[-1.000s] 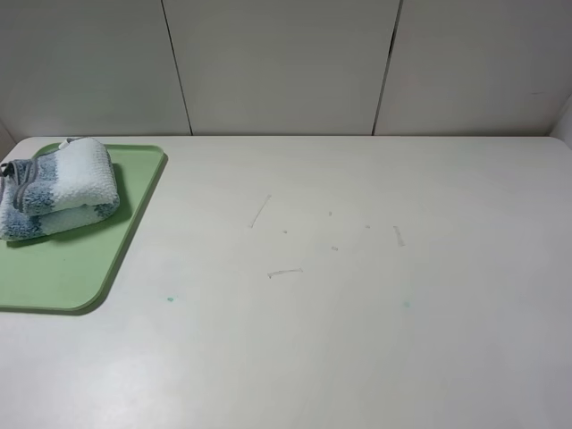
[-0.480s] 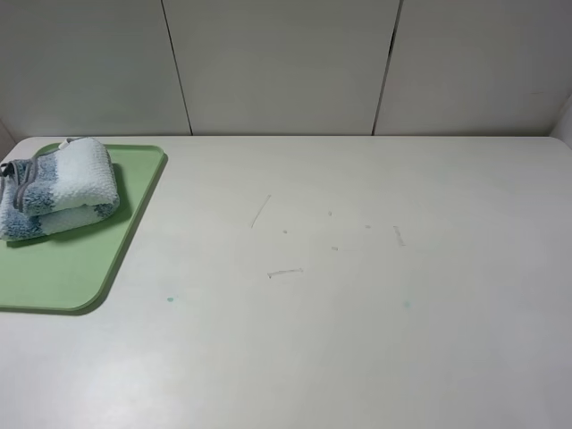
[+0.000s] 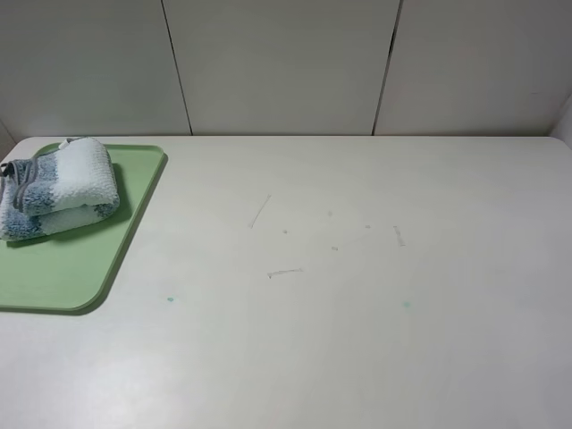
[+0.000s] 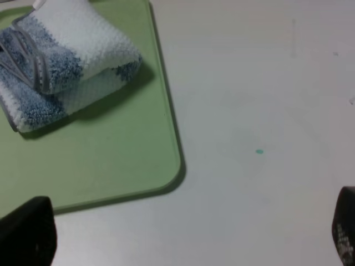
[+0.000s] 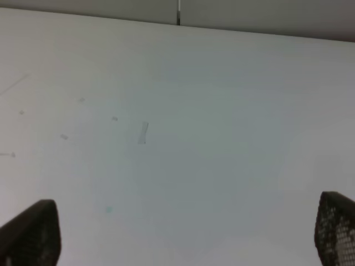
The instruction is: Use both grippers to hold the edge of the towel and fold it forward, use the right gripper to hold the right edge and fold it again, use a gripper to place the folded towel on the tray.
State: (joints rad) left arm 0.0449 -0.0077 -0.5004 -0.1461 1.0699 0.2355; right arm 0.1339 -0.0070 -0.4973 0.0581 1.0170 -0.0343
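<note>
The folded towel (image 3: pixel 55 187), striped white and blue-grey with its grey hem (image 3: pixel 18 181) showing at the left end, lies on the far part of the pale-green tray (image 3: pixel 80 264) at the table's left. The left wrist view shows the same towel (image 4: pixel 61 61) on the tray (image 4: pixel 111 160); my left gripper (image 4: pixel 188 235) is open, well back from both, and only the tips of its black fingers (image 4: pixel 28 233) show. My right gripper (image 5: pixel 186 235) is open over bare table with nothing between its fingers (image 5: pixel 33 233). Neither gripper appears in the exterior high view.
The white table (image 3: pixel 357 295) carries a few faint scuff marks (image 3: pixel 284 273) and two small green specks (image 3: pixel 170 299). A pale panelled wall (image 3: pixel 286 63) runs along the far edge.
</note>
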